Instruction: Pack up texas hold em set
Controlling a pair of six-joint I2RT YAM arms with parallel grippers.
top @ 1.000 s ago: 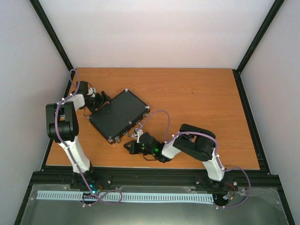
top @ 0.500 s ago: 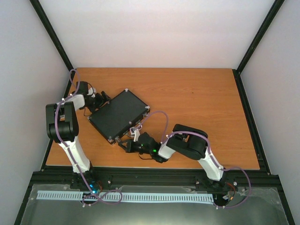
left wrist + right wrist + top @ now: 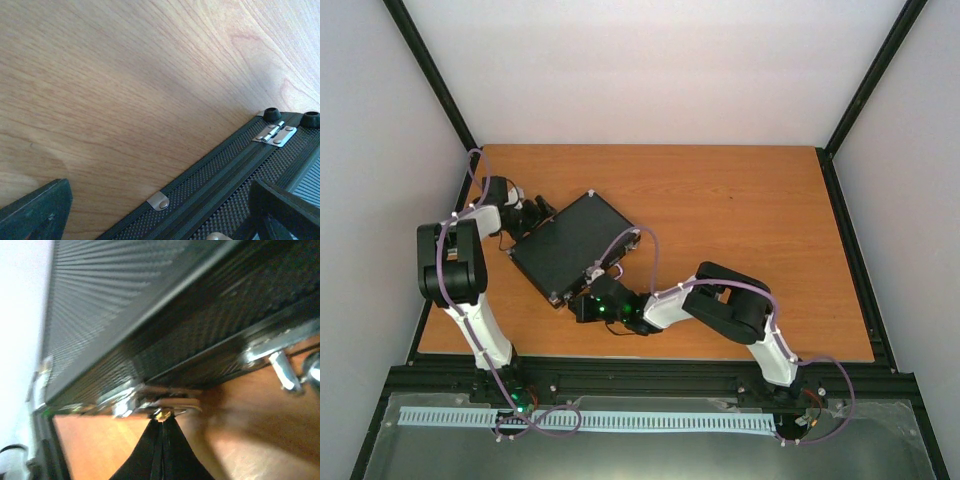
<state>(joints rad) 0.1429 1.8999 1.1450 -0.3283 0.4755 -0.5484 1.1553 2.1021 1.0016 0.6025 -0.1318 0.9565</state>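
Black case (image 3: 570,247) closed, flat on wooden table (image 3: 740,220), left of centre; left gripper (image 3: 533,212) at its far-left edge, right gripper (image 3: 582,305) at its near edge.

From left wrist: fingers (image 3: 35,212) spread wide, one over bare table, the other over the case; silver hinge (image 3: 274,134) further right.

From right wrist: fingers (image 3: 147,455) pressed together, tips meeting a silver latch (image 3: 150,402) on the case's side.

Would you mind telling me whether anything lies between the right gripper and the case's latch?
Nothing visible does. The right gripper, fingers shut, sits with its tips at the silver latch on the near edge of the black case.
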